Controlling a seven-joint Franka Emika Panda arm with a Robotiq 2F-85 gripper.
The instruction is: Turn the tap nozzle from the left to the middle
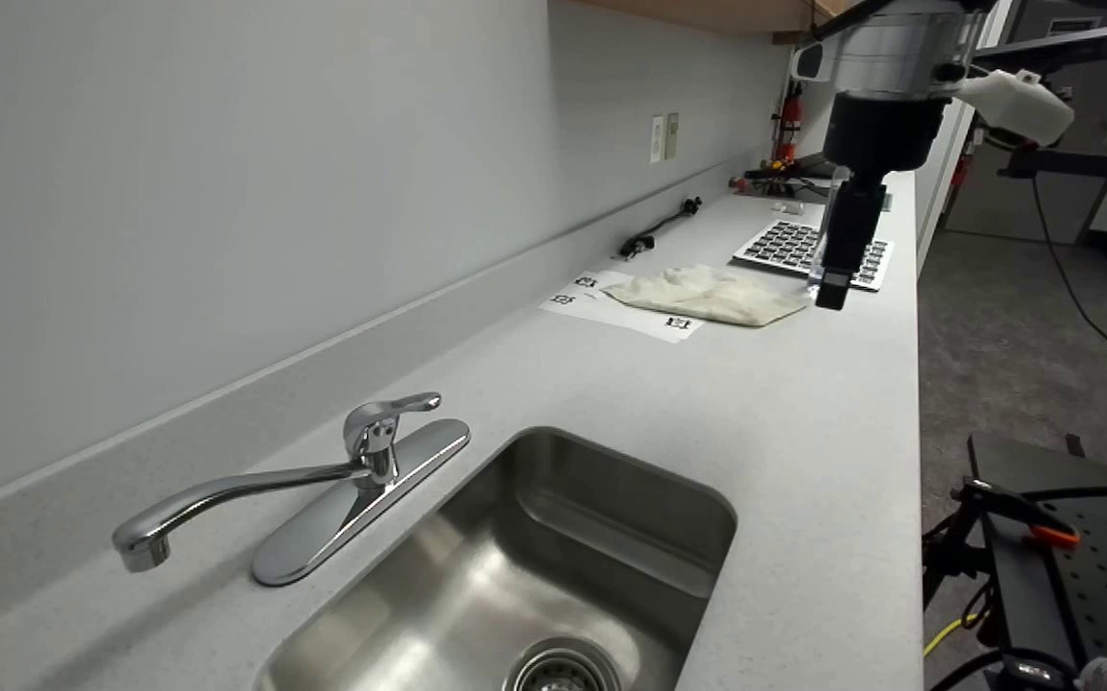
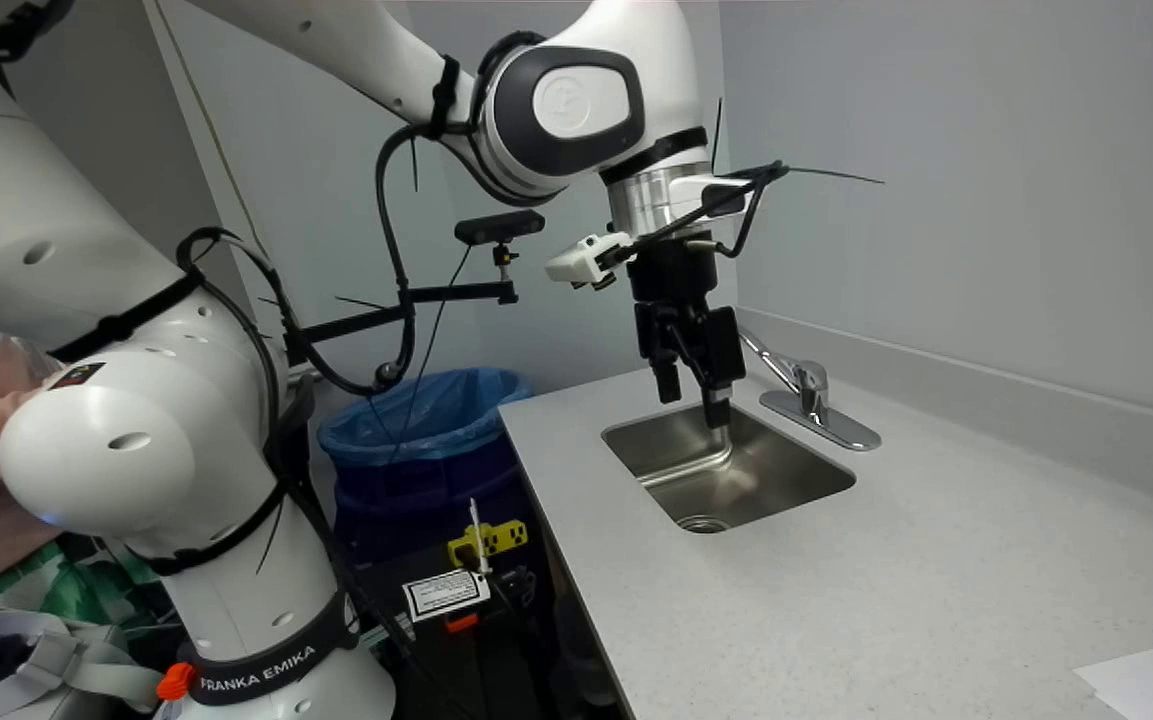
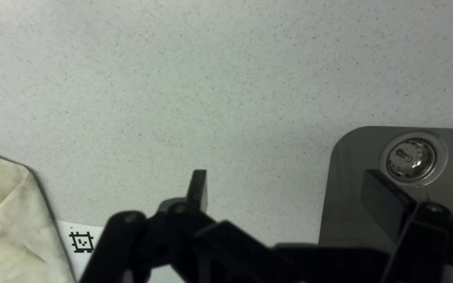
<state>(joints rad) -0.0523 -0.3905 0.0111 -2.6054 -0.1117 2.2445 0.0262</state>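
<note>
The tap nozzle [image 1: 236,487] is a slim chrome tube swung out along the wall, beside the sink [image 1: 500,446]. Its downturned tip hangs above the counter, past the end of the faucet base plate. In an exterior view the nozzle [image 2: 768,357] is partly hidden behind my gripper [image 2: 693,402]. The short lever handle [image 1: 416,403] sits on top of the faucet. My gripper [image 1: 831,288] is open and empty, pointing down above the counter and apart from the faucet. In the wrist view its fingers [image 3: 285,173] are wide apart; the sink [image 3: 348,165] shows at right and the nozzle is out of view.
A cream cloth [image 1: 707,293] lies on a marker sheet [image 1: 611,309] behind the sink. A black-and-white grid board [image 1: 783,245] lies beyond, near the gripper. The wall [image 1: 227,192] runs close behind the faucet. A blue-lined bin [image 2: 416,410] stands past the counter's end.
</note>
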